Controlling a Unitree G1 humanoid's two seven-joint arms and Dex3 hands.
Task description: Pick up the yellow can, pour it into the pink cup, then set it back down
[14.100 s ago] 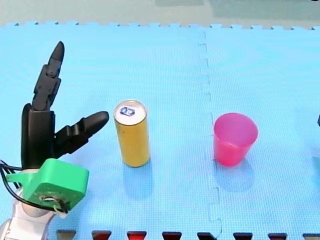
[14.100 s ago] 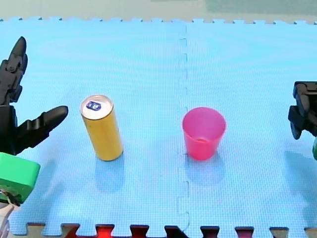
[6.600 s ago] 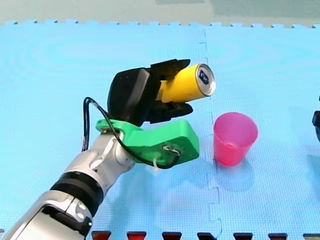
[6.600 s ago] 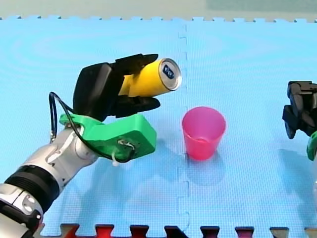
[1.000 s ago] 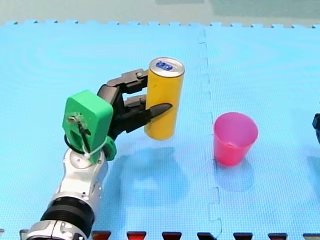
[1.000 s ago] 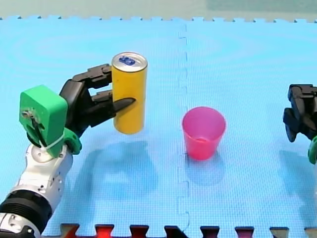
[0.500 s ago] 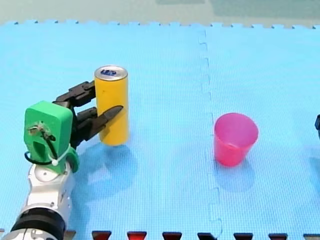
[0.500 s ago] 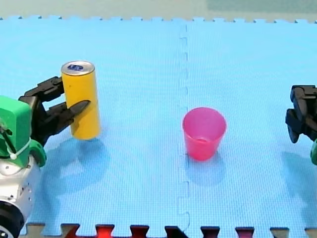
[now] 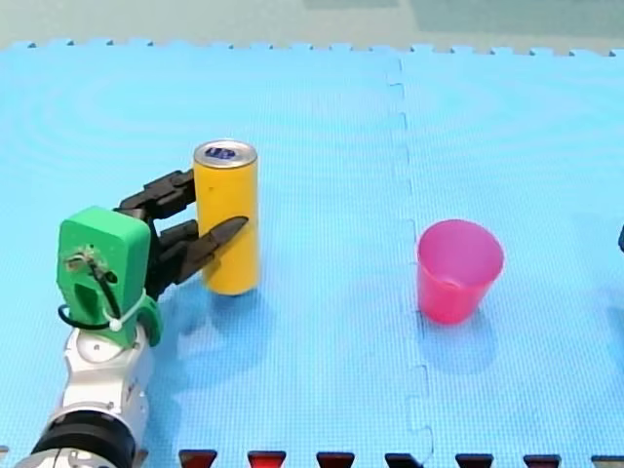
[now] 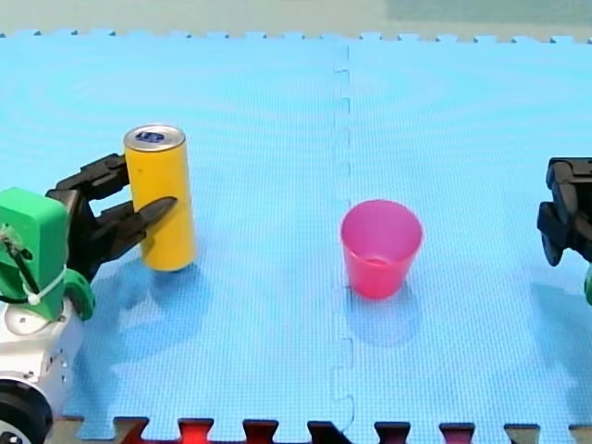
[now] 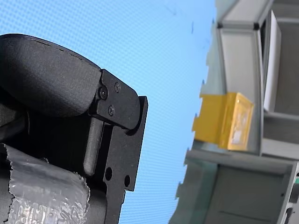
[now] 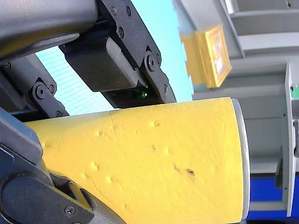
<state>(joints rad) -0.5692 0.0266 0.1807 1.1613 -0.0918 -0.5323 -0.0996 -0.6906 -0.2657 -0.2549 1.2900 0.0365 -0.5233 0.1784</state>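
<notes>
Can (image 9: 227, 219): left of centre, upright, silver top up, held in the left hand.
Left hand (image 9: 174, 239): in from the lower left corner, closed round the can's middle; one of its fingers (image 9: 222, 235) across the front, the others behind on the far side.
Wrist close-up: yellow wall with small dents, clamped between black finger links.
Long axis: vertical, square to the mat (image 9: 331, 117), no lean to be seen.
Base: at or just above the mat, shadow close against it; contact not to be told.
Can from hand: right of the palm and a little up-frame, so gripped from its left flank, with the right flank and the top bare.
Cup (image 9: 458, 271): right of centre, upright, mouth up, well apart from the can, with a mat seam between them.
Right hand (image 10: 566, 208): at the right edge of the frame, holding nothing, grip state not to be told; nearer the cup, far from the can.
Nearer hand: the left, already on the can.
Stage, as a judgement: can low, upright and far from the cup, so a set-down fits; pour not to be confirmed.
Next move, as a judgement: straight down along the axis until the base sits flat, then open and draw back toward the lower left.
Risk: a sideways drag from the front finger, enough to tip a tall, narrow can.
</notes>
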